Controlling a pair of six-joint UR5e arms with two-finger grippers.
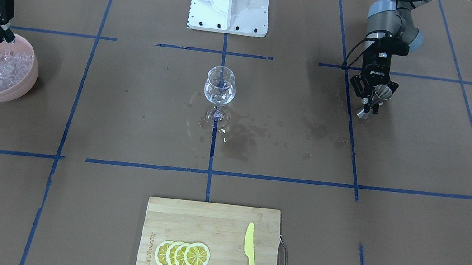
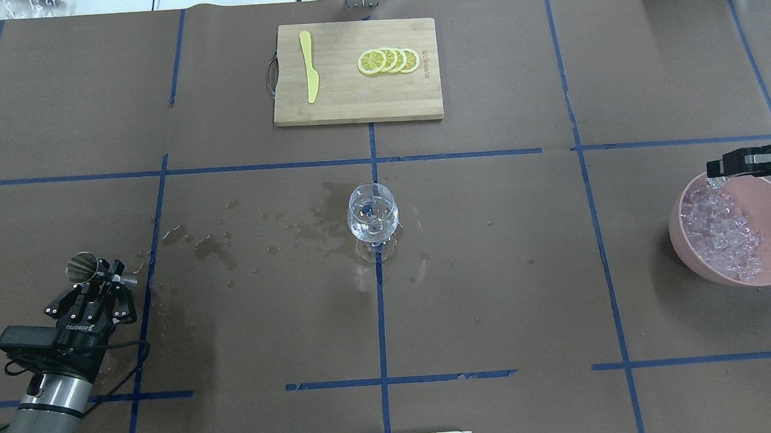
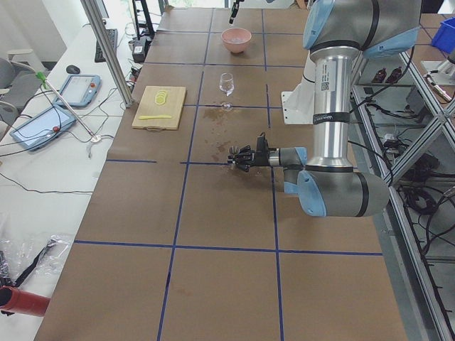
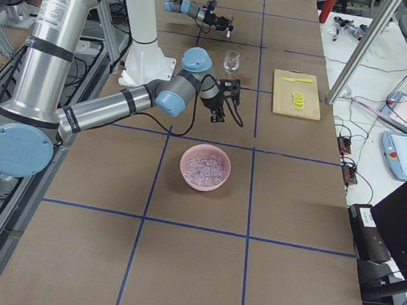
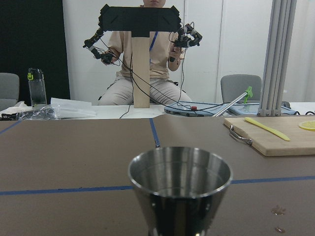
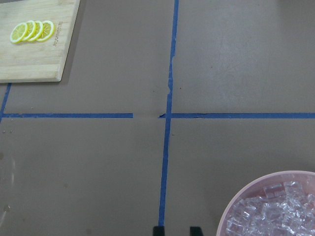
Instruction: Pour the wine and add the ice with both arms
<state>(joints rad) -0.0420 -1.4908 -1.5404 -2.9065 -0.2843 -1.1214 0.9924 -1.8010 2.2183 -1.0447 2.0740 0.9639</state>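
A clear wine glass (image 1: 220, 85) stands at the table's middle (image 2: 373, 217) with a little clear liquid in it. My left gripper (image 1: 371, 105) is shut on a metal jigger (image 1: 382, 93), held upright low over the table, far to the glass's side (image 2: 83, 267). The jigger shows at the lower middle of the left wrist view (image 5: 179, 191). My right gripper (image 1: 8, 37) hovers over the rim of a pink bowl (image 1: 18, 90) heaped with ice (image 1: 3, 67). A small glinting cube shows at its tips (image 2: 715, 183). The right wrist view shows the ice (image 6: 275, 211) at lower right.
A wooden cutting board (image 1: 205, 224) with lemon slices (image 1: 182, 254) and a yellow knife (image 1: 251, 262) lies on the operators' side. The white base block (image 1: 230, 4) stands behind the glass. Wet stains (image 1: 239, 142) spread around the glass's foot.
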